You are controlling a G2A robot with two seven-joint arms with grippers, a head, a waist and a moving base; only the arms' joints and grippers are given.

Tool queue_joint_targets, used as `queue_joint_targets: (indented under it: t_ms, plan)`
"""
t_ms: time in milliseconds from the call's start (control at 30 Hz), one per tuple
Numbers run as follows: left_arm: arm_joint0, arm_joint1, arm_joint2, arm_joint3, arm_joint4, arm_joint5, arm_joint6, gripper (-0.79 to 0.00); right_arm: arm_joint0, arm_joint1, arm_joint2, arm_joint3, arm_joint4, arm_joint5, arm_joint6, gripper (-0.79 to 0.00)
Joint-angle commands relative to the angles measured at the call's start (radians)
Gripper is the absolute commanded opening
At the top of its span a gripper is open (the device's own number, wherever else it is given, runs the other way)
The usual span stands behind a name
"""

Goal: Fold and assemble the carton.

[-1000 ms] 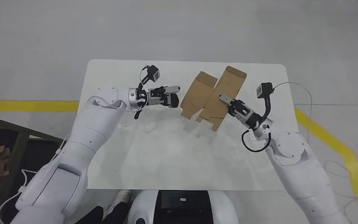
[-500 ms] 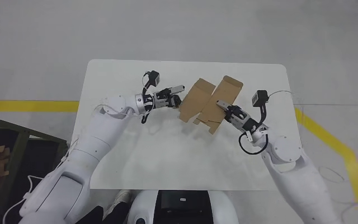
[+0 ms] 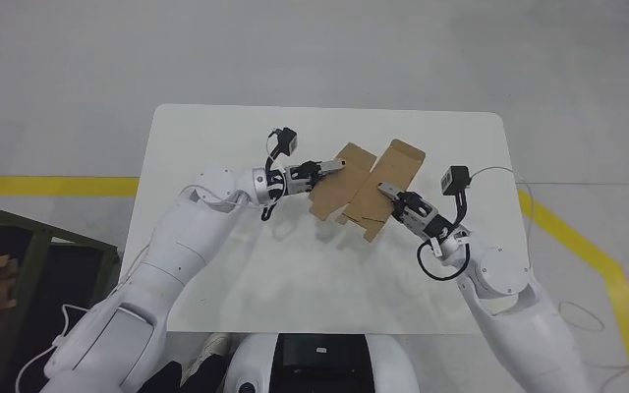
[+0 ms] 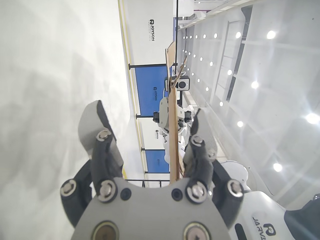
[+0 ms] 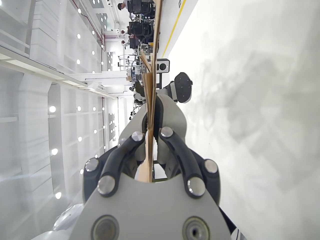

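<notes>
Smooth white tabletop (image 3: pixel 295 285) beneath, grey floor with a yellow stripe (image 3: pixel 59 185) beyond. Flat brown cardboard carton (image 3: pixel 364 187), thin and layered at the edge with notched flaps, held off the tabletop toward the far edge, right of middle. Pinched tight in the right claw (image 3: pixel 386 190) at the near-right side. Left claw (image 3: pixel 329 167) spread wide around the opposite edge, one finger (image 4: pixel 197 136) close beside the board, the other well apart.

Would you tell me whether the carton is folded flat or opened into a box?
Flat: the carton shows edge-on as a thin sheet clamped in the right gripper, with no box shape.
</notes>
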State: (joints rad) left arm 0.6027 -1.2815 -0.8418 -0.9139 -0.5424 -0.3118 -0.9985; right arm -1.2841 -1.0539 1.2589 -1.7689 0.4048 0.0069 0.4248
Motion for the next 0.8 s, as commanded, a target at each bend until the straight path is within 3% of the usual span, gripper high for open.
queue_joint_targets:
  t_ms: [0,433,700,767]
  plan:
    - [-0.001,-0.002,0.000,0.000,0.000,0.000,-0.008,-0.523,-0.001,-0.001,0.001,-0.001,-0.001,0.003,-0.003,-0.785]
    - [0.012,-0.009,-0.023,-0.016,-0.003,-0.014,-0.042,-0.446,-0.005,-0.012,0.009,0.003,0.001,0.009,-0.019,-0.785]
    - [0.037,-0.002,-0.057,-0.054,-0.007,-0.012,-0.053,-0.517,-0.009,-0.018,0.019,0.007,0.003,0.009,-0.040,-0.785]
    - [0.045,-0.001,-0.063,-0.064,-0.006,-0.008,-0.055,-0.597,-0.010,-0.019,0.021,0.008,0.001,0.009,-0.046,-0.785]
